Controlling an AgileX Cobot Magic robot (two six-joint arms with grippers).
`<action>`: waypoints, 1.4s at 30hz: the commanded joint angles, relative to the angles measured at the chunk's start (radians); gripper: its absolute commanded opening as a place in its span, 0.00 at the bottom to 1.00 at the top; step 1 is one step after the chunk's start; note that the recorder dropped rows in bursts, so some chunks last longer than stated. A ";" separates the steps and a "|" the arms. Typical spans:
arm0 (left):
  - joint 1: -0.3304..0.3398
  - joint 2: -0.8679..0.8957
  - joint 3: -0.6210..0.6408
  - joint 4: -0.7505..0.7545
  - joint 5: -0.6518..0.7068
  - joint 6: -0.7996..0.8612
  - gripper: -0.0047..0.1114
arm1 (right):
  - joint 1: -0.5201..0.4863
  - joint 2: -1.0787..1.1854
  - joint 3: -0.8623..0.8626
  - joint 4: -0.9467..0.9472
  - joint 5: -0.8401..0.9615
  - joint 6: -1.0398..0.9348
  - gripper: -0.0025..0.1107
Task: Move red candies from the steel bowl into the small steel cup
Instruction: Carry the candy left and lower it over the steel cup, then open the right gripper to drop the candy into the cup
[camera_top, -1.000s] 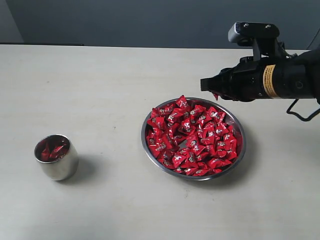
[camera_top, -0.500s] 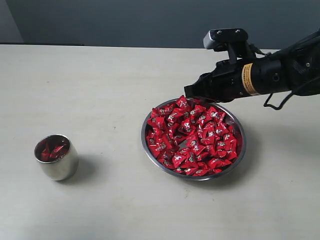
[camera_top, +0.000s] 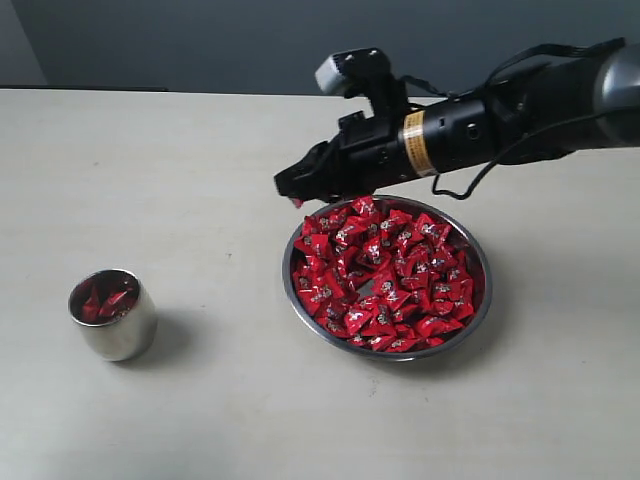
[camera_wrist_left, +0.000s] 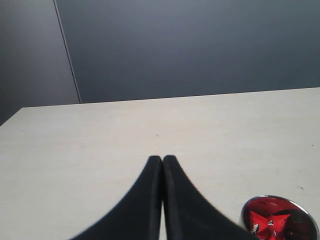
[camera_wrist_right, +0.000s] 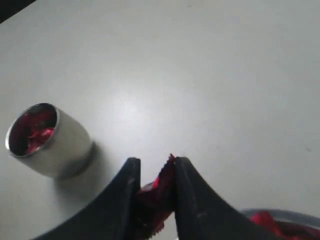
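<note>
Carrying step, I judge: the right pincer (camera_top: 296, 190), closed on one red candy (camera_wrist_right: 161, 180), hangs over the desk (camera_top: 200, 160), the steel bowl (camera_top: 288, 272) just behind it, the small steel cup (camera_top: 112, 314) well ahead. Next it needs centring above the cup before parting. Left pincer (camera_wrist_left: 162, 162) pressed together, empty.
</note>
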 joint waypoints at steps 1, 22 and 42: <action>0.001 -0.004 0.004 0.001 -0.005 -0.001 0.04 | 0.084 0.048 -0.069 -0.006 -0.016 -0.056 0.01; 0.001 -0.004 0.004 0.001 -0.005 -0.001 0.04 | 0.285 0.266 -0.336 -0.067 -0.180 -0.072 0.01; 0.001 -0.004 0.004 0.001 -0.008 -0.001 0.04 | 0.332 0.365 -0.489 -0.136 -0.165 0.029 0.01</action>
